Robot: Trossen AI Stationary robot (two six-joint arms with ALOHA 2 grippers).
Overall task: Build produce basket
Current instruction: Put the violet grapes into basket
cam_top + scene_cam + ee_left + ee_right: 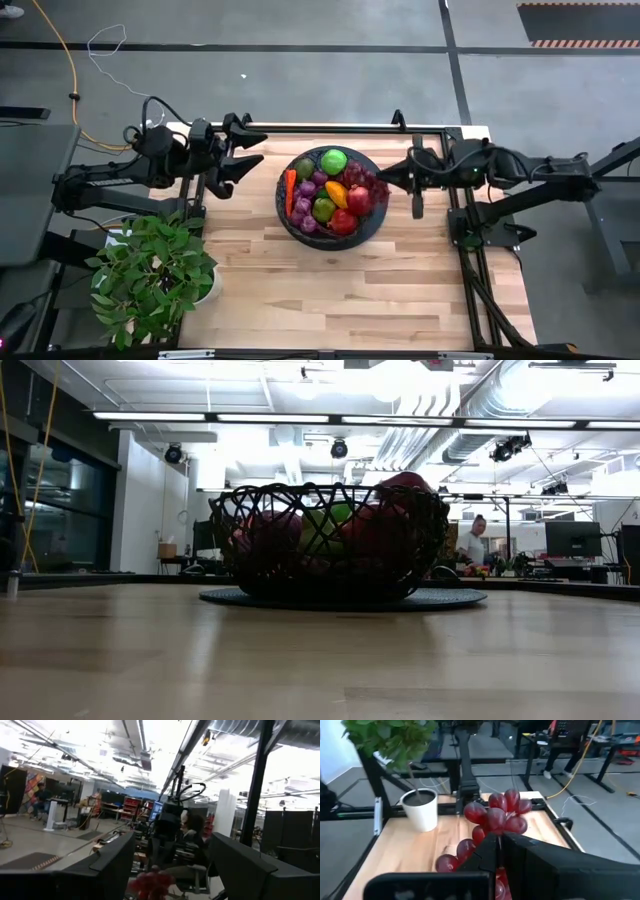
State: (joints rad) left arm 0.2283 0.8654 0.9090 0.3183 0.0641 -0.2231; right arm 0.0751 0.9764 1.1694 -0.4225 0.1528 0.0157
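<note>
The black woven basket [290, 222] stands at the table's far middle, seen side-on in the low view as the basket [330, 545]. It holds a green fruit [334, 160], a slim orange carrot [291, 190], a mango [336, 192], red fruits [358, 200] and purple onions [305, 205]. My right gripper [388, 178] is raised over the basket's right rim, shut on a dark red grape bunch [495, 815]. My left gripper [246, 150] waits open, raised left of the basket, holding nothing. My right gripper pinches the grape bunch about its middle [487, 836] between its two shut fingers [520, 852]. The fingers come nearly level from the table's right side. The bunch is lifted clear over the basket's right rim, some grapes standing above the fingertips and a string [451, 862] hanging below.
A leafy potted plant [155, 275] in a white pot [420, 809] stands at the near left corner. A round dark mat [455, 598] lies under the basket. Bare wood lies near of the basket [340, 295]. A person [475, 540] shows in the room behind.
</note>
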